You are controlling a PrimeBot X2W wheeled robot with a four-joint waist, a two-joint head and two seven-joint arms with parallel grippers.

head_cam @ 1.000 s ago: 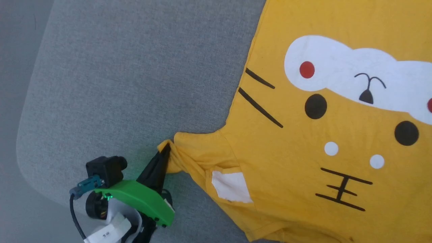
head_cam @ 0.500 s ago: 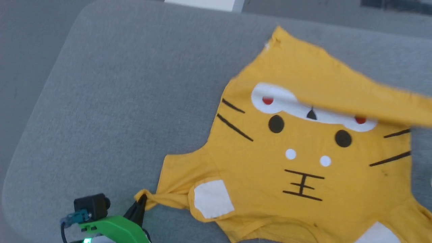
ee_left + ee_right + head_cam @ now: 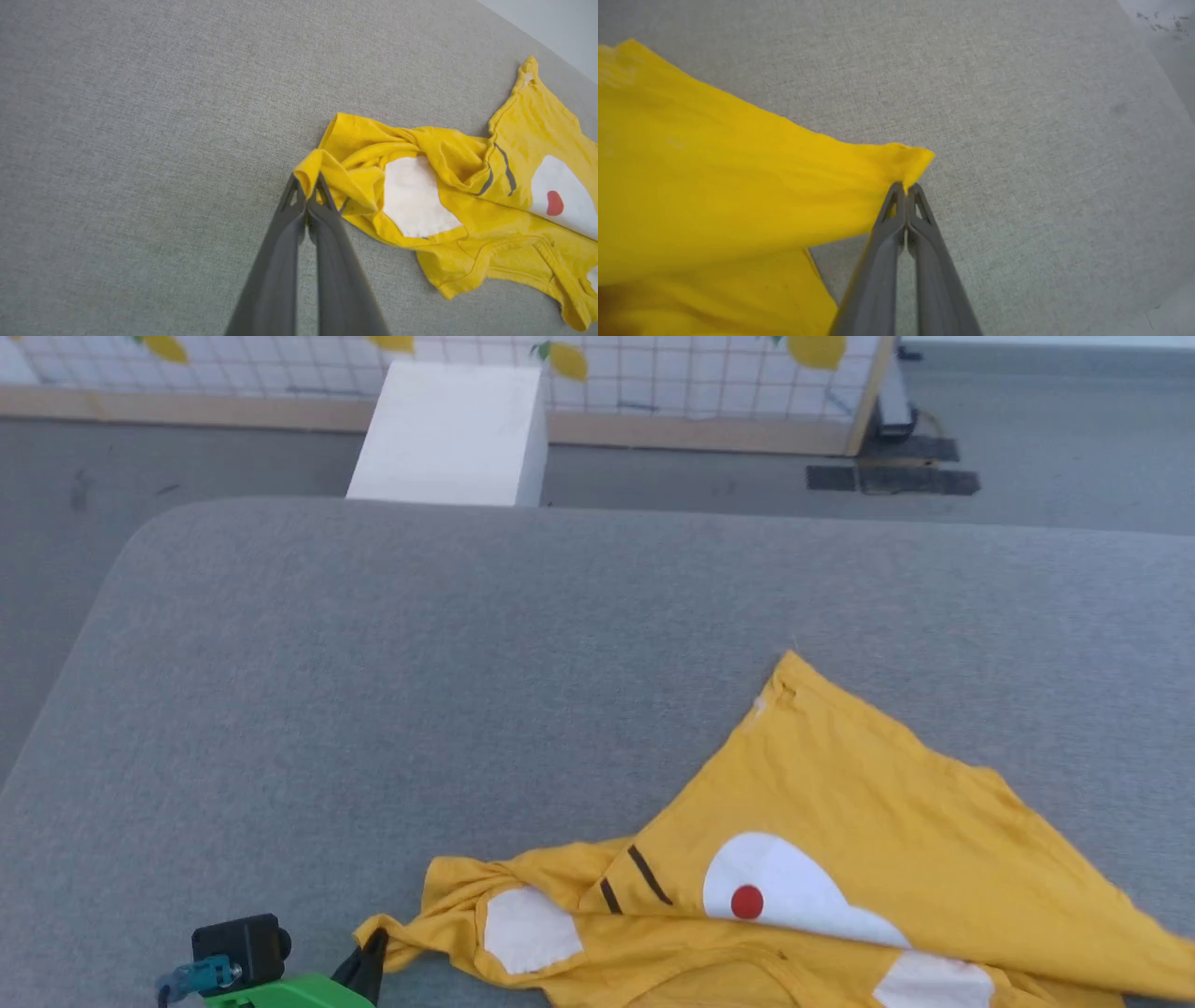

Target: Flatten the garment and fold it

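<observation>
The garment (image 3: 840, 821), a yellow T-shirt with a white patch, red dot and black whiskers, lies partly folded over itself on the grey padded table (image 3: 373, 663), at the lower right of the head view. My left gripper (image 3: 373, 945) is shut on a bunched sleeve tip at the shirt's left end; in the left wrist view the left gripper (image 3: 308, 179) pinches the yellow cloth of the garment (image 3: 444, 154). In the right wrist view my right gripper (image 3: 906, 187) is shut on a corner of the garment (image 3: 714, 186), holding that plain yellow flap above the table.
Beyond the table's far edge stand a white box (image 3: 453, 434) on the grey floor and a tiled wall panel with lemon prints (image 3: 653, 364). The table's rounded left corner (image 3: 140, 551) borders the floor. Dark floor mats (image 3: 892, 476) lie at the back right.
The head camera has tilted up, so the shirt now sits low in view. The shirt's far edge has been drawn over the face print, covering most of it. Both grippers stay shut on cloth.
</observation>
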